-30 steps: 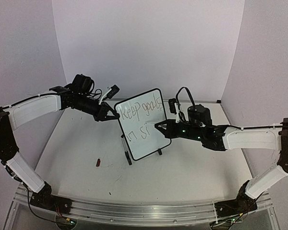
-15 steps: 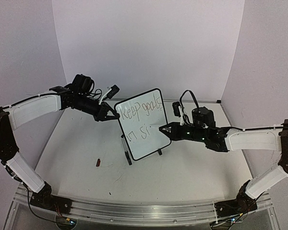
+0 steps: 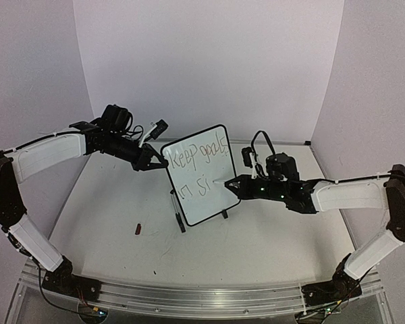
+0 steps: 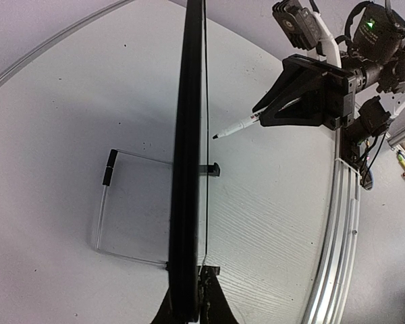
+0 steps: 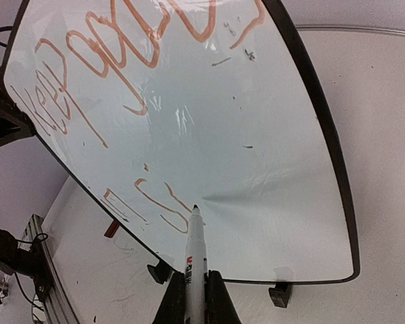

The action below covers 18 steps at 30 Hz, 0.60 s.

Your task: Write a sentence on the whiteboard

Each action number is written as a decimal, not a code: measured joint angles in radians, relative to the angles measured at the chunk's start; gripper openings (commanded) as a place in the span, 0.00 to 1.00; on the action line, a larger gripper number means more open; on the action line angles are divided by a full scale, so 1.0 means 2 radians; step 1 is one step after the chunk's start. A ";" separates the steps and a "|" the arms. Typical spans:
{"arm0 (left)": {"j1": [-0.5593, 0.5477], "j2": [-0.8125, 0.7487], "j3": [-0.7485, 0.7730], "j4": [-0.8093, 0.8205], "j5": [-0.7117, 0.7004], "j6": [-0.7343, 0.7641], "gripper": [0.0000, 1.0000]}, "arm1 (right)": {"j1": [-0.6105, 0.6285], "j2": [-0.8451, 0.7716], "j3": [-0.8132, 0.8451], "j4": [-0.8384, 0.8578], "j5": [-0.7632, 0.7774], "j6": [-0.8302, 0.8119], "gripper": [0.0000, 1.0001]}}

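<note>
Whiteboard (image 3: 210, 202): standing on the bench (image 3: 108, 202) between the two arms, tall side up, writing face turned toward the right arm.
Sentence (image 3: 198, 156): top line reads "Keep goals"; lower line has only "in si" and looks not yet done.
Left hand (image 3: 150, 163): shut tight on the left edge of the whiteboard, holding it steady.
Right hand (image 3: 232, 183): squeezed narrow around a marker (image 5: 196, 253), which sticks straight out in front.
Marker tip (image 4: 214, 137): right by the whiteboard face, just after the "si". A thin gap seems to show in the left wrist view, so hard to say if touching.
Way to go: blank white space lies to the right of "si", on the right arm's own side.
Line of words: runs across the short way of the whiteboard, climbing a little toward the right in the top view.
Nearer arm: the right one, in front of the face; the left one sits only at the edge.
Next move, a guess: press the tip on and slide sideways along the lower line into the blank part.
</note>
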 measured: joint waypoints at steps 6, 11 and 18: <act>0.000 0.000 0.000 0.000 0.000 0.000 0.00 | -0.005 0.013 0.004 0.001 0.005 0.000 0.00; 0.000 0.000 0.000 0.000 0.000 0.000 0.00 | -0.007 0.014 0.006 0.003 0.005 0.000 0.00; 0.000 0.001 0.000 -0.001 0.000 -0.002 0.00 | -0.007 0.021 0.019 0.007 -0.008 -0.001 0.00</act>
